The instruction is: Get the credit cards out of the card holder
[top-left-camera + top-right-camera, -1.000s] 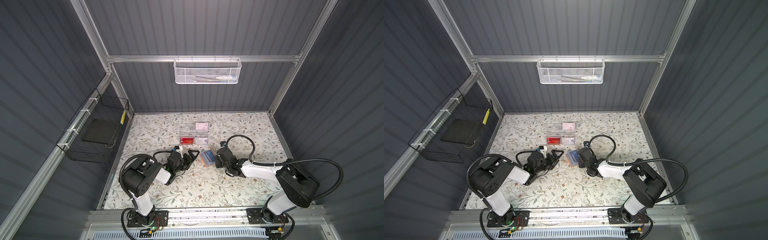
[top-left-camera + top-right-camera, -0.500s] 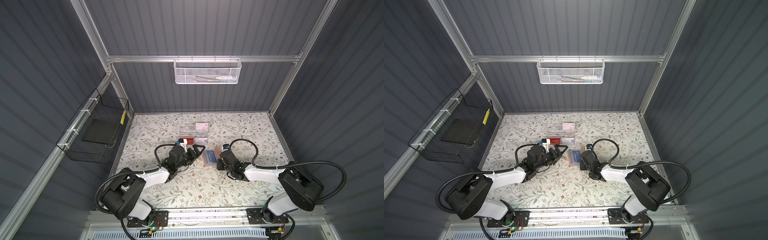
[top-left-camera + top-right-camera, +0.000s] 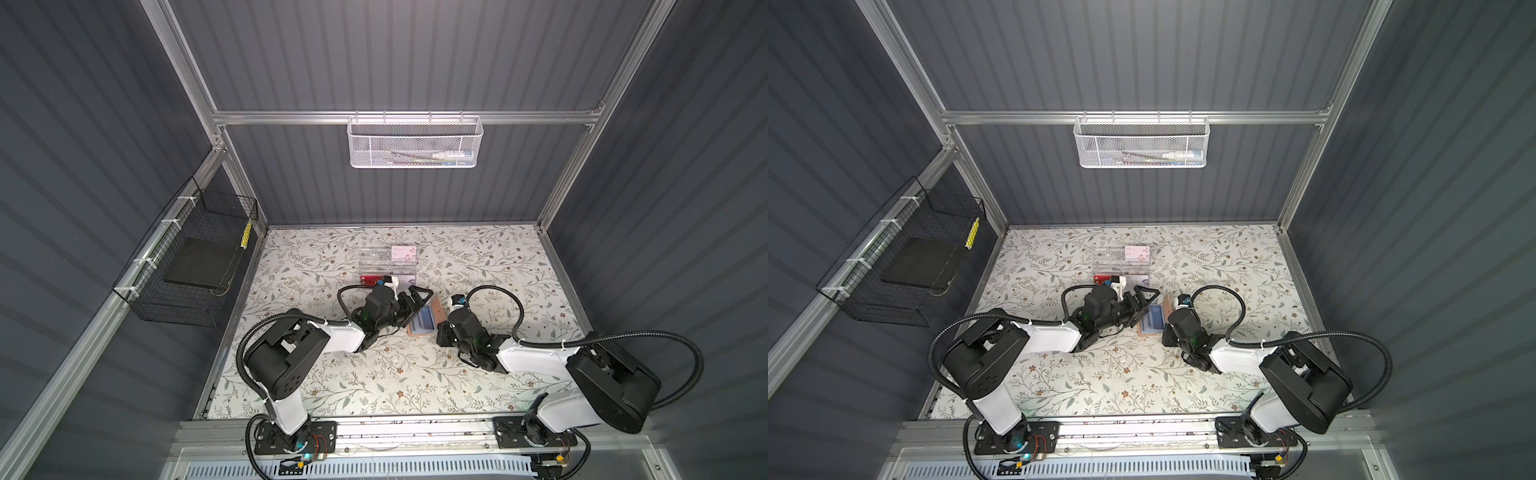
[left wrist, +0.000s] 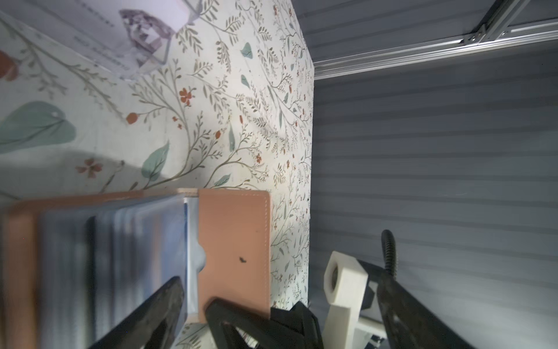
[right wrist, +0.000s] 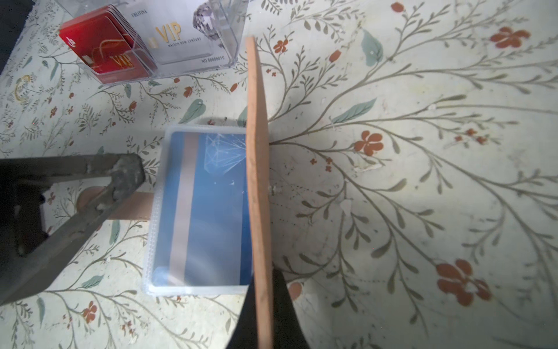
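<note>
The work surface is a flat tabletop (image 3: 374, 374) under a cream sheet printed with grey-green sprigs and small red flowers. It forms the floor of an enclosure of dark grey ribbed wall panels (image 3: 415, 62) framed in silver aluminium rails (image 3: 407, 117). A white mesh basket (image 3: 414, 143) hangs from the back rail; its contents are too small to identify. A black wire basket (image 3: 191, 266) is tied to the left-hand rail and holds a dark flat slab (image 3: 199, 264). Toward the back of the table stands a clear acrylic compartment box (image 3: 388, 264) containing red cards (image 5: 99, 45) and a white card with gold "VIP" lettering (image 5: 181, 33). The small tan leather-like card holder (image 3: 424, 320) lies just in front of that box, near the table's centre, between the two arms. Its cover stands upright, edge-on in the right wrist view, and the right gripper (image 5: 262, 290) is closed on that cover, one jaw on each face. The clear plastic sleeve pages (image 5: 160, 211) lie flat on the sheet, and a blue credit card (image 5: 211, 211) with a pale stripe and a line-drawn diamond sits inside the uppermost sleeve. The left gripper (image 3: 417, 306) is at the holder's other side with its jaws spread wide and nothing between them. One finger (image 5: 120, 172) lies over the tan closure tab (image 5: 136, 207); contact cannot be confirmed.
</note>
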Controlling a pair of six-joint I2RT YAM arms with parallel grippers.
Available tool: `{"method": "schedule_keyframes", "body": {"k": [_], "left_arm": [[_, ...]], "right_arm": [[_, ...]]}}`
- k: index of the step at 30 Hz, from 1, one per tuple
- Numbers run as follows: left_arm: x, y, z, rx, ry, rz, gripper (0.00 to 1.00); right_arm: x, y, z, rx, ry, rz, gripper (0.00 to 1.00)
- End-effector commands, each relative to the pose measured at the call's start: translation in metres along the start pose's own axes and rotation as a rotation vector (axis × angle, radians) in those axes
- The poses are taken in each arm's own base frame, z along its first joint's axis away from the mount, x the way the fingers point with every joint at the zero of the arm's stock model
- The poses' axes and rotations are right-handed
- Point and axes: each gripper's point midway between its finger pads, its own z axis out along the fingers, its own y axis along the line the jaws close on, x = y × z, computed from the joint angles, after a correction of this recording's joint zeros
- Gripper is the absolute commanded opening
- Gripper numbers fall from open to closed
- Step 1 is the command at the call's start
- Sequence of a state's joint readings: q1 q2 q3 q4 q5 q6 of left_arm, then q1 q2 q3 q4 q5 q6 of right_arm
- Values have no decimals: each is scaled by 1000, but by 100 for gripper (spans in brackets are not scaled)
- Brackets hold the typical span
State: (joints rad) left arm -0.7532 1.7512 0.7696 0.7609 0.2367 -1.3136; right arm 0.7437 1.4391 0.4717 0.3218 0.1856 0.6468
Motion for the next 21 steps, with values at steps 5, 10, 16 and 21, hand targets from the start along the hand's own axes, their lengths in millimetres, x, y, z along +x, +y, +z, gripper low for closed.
{"method": "schedule_keyframes", "body": {"k": [5,10,16,21], "left_arm": [[2,2,21,25,1,-48,100],[6,28,25,-10,-4,-82,100],[12,58,21,-57,-9,-102,100],[16,75,18,-81,-7,-116,100]], "right_arm": [[-1,-1,-6,-11,-16,-4,0],[-1,0,-6,-17,-19,1,0],[0,-9,-4,16,-11,20,17],[-7,-19,-8,48,-20,33,37]]}}
